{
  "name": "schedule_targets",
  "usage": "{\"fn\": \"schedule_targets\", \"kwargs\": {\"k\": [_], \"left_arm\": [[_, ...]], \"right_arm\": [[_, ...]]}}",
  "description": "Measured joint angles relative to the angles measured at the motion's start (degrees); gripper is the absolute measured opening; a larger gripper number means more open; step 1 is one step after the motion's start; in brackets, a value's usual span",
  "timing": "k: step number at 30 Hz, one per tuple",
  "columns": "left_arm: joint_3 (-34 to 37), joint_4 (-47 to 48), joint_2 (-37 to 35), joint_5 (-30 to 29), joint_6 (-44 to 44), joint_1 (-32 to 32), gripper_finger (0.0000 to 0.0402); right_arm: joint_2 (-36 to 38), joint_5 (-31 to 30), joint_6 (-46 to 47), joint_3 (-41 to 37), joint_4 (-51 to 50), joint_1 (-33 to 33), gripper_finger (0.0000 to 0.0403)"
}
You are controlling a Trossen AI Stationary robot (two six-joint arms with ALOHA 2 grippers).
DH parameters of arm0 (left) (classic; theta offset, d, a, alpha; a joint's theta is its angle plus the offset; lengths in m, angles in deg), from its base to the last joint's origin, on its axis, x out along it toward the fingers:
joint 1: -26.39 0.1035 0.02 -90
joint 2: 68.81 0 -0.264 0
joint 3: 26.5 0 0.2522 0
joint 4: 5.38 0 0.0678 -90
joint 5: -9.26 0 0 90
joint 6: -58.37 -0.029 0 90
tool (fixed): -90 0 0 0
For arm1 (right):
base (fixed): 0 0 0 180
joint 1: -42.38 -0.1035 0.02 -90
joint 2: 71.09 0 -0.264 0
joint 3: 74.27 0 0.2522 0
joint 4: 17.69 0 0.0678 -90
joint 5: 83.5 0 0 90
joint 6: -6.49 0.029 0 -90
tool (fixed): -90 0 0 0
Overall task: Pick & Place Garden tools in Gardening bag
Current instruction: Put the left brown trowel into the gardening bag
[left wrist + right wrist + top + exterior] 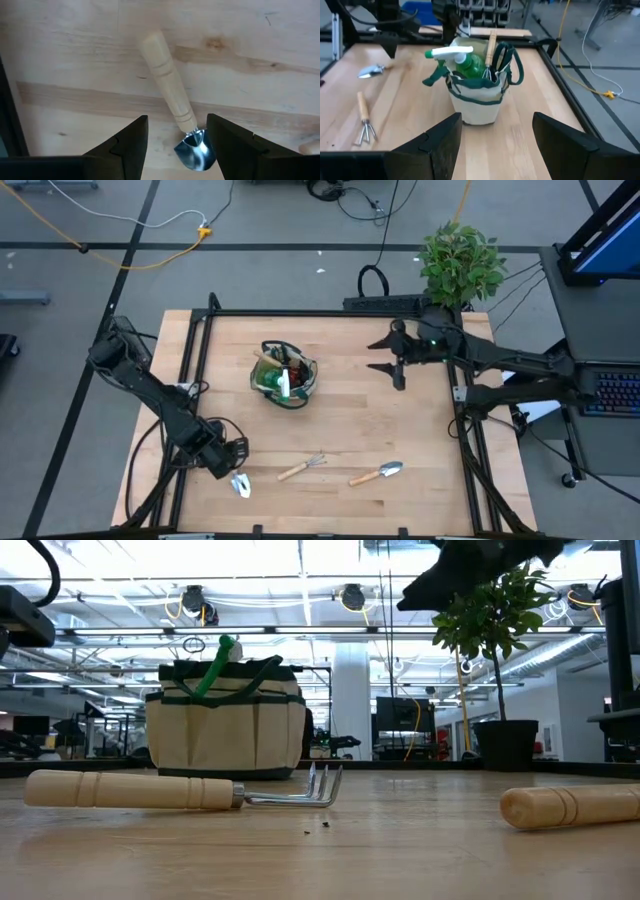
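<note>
Above a trowel [172, 102] the left hand [175, 145] is part open; no writing shows anywhere.

High view looks straight down, far off, covers the whole desk [330, 390]. Low view sits at desk level, facing across into the room, hand rake [180, 790] close in front. Left wrist view faces down, very near a trowel [172, 107]. Right wrist view faces the gardening bag [477, 97] from mid-range. The bag shows in high, low and right wrist views.
</note>
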Motion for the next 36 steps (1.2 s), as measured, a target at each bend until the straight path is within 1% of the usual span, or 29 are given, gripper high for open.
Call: {"fn": "schedule_targets", "kwargs": {"k": [7,10,13,16,21,26,29,32,35,36], "left_arm": [[0.0,4.0,0.0,-0.1,0.0,0.6,0.0209],[0.0,5.6,0.0,-1.0,-0.3,1.4,0.0209],[0.3,5.5,0.0,-1.7,-0.6,2.1,0.0209],[2.2,3.3,0.0,-1.3,-0.7,2.7,0.0209],[7.3,-6.7,0.0,-0.9,-0.6,3.1,0.0209],[11.1,-12.1,-0.3,-0.6,-0.4,4.0,0.0206],[11.9,-12.2,-0.2,-0.6,-0.5,4.1,0.0180],[12.0,-11.7,-0.2,-0.7,-0.6,4.0,0.0129],[12.0,-11.0,-0.2,-1.3,-1.3,3.9,0.0073],[12.0,-10.7,-0.2,-1.5,-1.4,3.9,0.0068]], "right_arm": [[5.4,0.4,0.6,-9.5,10.0,0.0,0.0238],[6.7,0.4,0.6,-12.6,12.0,-0.2,0.0238],[7.5,0.4,0.6,-14.6,11.9,-0.7,0.0238],[7.9,0.4,0.6,-16.1,11.9,-1.5,0.0238],[7.9,0.2,0.6,-17.0,11.9,-1.9,0.0238],[7.9,-0.1,0.6,-17.0,12.0,-1.9,0.0238],[7.9,-1.9,0.6,-17.0,11.9,-1.9,0.0238],[7.9,-4.5,0.7,-17.0,12.0,-1.9,0.0238],[7.9,-5.9,2.6,-17.0,12.7,-1.9,0.0238],[7.9,-6.0,3.3,-17.0,13.1,-1.9,0.0238]]}}
